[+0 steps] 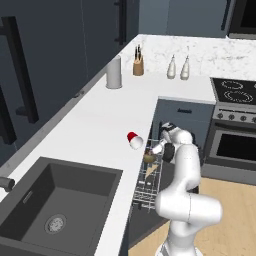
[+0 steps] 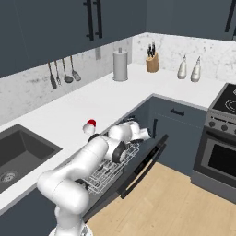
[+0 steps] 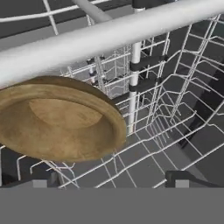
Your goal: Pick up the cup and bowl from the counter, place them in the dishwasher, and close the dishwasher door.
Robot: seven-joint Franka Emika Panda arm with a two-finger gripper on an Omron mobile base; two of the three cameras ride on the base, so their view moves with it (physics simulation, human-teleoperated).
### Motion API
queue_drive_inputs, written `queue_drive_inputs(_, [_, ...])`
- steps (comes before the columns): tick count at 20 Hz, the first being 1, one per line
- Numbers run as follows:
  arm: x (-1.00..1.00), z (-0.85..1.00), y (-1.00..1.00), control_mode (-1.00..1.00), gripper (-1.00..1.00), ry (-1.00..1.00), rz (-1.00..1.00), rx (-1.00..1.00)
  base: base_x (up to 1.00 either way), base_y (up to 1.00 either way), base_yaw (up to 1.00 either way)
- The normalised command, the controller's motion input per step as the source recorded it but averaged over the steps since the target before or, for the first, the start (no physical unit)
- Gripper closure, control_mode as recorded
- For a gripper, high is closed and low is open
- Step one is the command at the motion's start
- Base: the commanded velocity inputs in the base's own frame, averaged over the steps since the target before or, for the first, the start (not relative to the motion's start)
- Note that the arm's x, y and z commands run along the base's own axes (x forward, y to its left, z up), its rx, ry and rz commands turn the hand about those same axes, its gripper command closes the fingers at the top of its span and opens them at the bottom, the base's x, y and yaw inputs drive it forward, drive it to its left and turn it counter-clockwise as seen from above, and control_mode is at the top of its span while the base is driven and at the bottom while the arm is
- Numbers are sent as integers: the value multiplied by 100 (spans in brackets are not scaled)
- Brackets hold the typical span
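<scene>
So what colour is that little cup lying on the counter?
Red, with a white inside; the cup shows best in the left base view.

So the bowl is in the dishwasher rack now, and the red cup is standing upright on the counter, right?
Not quite. The bowl is in the dishwasher's rack, but the red cup lies on its side on the counter near the edge, white opening facing forward. The left base view shows it.
</scene>
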Motion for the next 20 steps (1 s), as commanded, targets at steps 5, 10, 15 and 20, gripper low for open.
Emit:
queue_drive_inputs(5, [-93, 90, 0, -100, -100, -6, -3, 0, 0, 0, 0])
queue_drive_inputs(10, [-100, 94, 4, -100, -100, -13, 0, 0, 0, 0, 0])
queue_drive_inputs(15, [-100, 82, 42, -100, -100, -21, -6, 0, 0, 0, 0])
queue_drive_inputs(20, [-97, 71, 48, -100, -100, -25, -13, 0, 0, 0, 0])
